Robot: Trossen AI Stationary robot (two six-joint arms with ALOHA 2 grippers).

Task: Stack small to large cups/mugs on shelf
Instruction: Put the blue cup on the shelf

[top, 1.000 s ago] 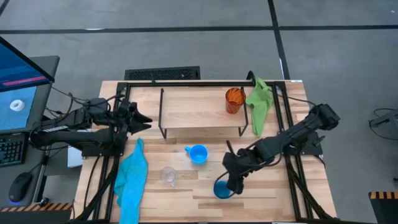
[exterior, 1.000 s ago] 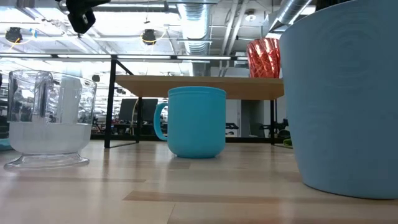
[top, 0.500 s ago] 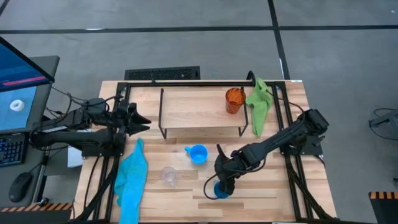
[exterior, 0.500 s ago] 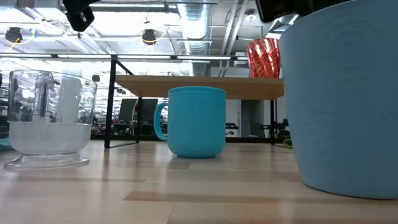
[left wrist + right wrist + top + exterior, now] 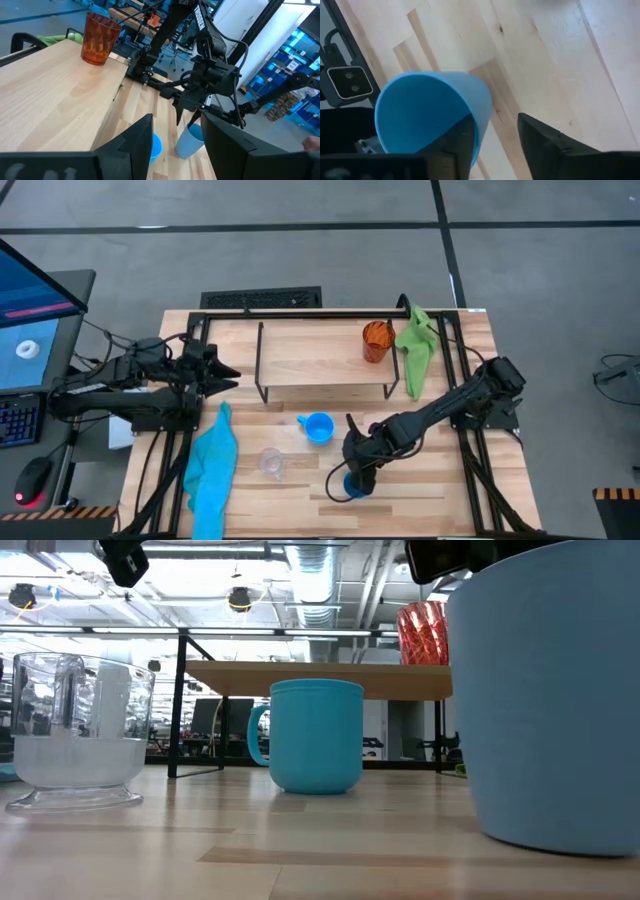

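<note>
The orange cup (image 5: 376, 340) stands on the right end of the shelf (image 5: 320, 355). On the table in front of the shelf stand the light-blue mug (image 5: 318, 427) and the clear glass cup (image 5: 271, 463). The blue handleless cup (image 5: 427, 110) stands upright near the table's near edge. My right gripper (image 5: 495, 145) points steeply down over it, open, with the cup's wall between its fingers. My left gripper (image 5: 176, 145) waits open and holding nothing above the table's left side, pointing about level toward the shelf. My right gripper comes at the blue cup from above. One finger (image 5: 460, 142) is inside the cup at the rim (image 5: 482, 107) on the side toward the shelf; the other (image 5: 545, 145) is outside with bare wood between it and the wall. The cup stands on the table.
A blue cloth (image 5: 212, 465) lies at the near left and a green cloth (image 5: 415, 345) hangs at the shelf's right end. Black frame rails (image 5: 470, 440) run along both table sides. Bare wood lies between the mug, the glass cup and the blue cup.
My right gripper has come down and gone toward the table's left, arriving over the blue cup's rim. In the low view the blue cup has shifted slightly to the left, still standing on the table.
</note>
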